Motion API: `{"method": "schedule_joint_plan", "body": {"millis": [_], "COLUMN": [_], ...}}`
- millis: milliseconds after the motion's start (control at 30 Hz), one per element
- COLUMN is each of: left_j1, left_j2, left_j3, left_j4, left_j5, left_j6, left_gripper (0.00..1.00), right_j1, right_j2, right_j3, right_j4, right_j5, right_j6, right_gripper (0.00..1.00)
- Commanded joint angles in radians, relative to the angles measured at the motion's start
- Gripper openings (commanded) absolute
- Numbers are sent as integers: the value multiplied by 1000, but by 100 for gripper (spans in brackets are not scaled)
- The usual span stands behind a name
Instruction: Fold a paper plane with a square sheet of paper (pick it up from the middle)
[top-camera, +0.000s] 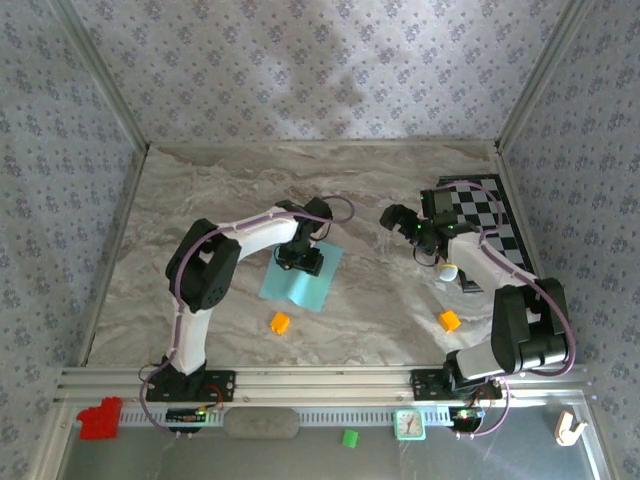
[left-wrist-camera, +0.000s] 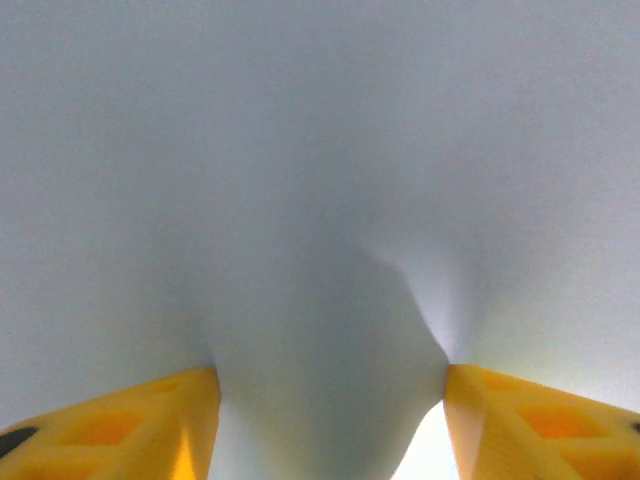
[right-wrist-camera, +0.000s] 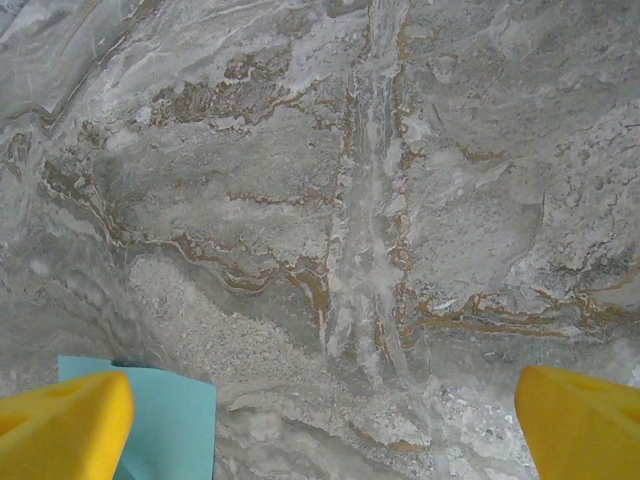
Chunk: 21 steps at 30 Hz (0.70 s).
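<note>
On the marble table (top-camera: 200, 200), floral-walled, the open left hand (top-camera: 302, 262) presses the teal sheet (top-camera: 300, 292); the right hand (top-camera: 393, 218) gapes.

Under the left gripper (top-camera: 300, 262) the middle of the square sheet of paper (top-camera: 298, 290) is hidden from above, and between its fingers (left-wrist-camera: 120, 430) it is blurred.

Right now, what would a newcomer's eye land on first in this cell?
The teal-blue square sheet of paper at table centre, with the left gripper planted on its middle; the wrist view shows paper puckering up between its yellow fingers. Then the right gripper, open over the bare marble table beside the checkered board at far right.
</note>
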Motion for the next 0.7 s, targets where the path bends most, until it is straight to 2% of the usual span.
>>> {"method": "schedule_joint_plan", "body": {"millis": [0, 167, 300, 433, 533, 667], "left_j1": [15, 44, 81, 124, 131, 131], "left_j2": [-105, -250, -329, -337, -298, -249], "left_j3": [-20, -51, -107, -198, -228, -266], "left_j4": [33, 146, 312, 548, 638, 703], "left_j5": [58, 218, 364, 508, 515, 454], "left_j6": [-21, -71, -168, -317, -380, -446], "left_gripper": [50, 38, 37, 36, 35, 33], "right_j1": [-2, -2, -1, 2, 19, 51], "right_j2": [-39, -64, -69, -47, -17, 24], "right_j3": [0, -27, -50, -70, -76, -85], "right_j4": [40, 115, 199, 303, 347, 372], "right_j5": [-9, -79, -175, -296, -332, -339], "right_j6": [9, 12, 40, 82, 114, 138], "right_gripper": [100, 100, 97, 89, 81, 74]}}
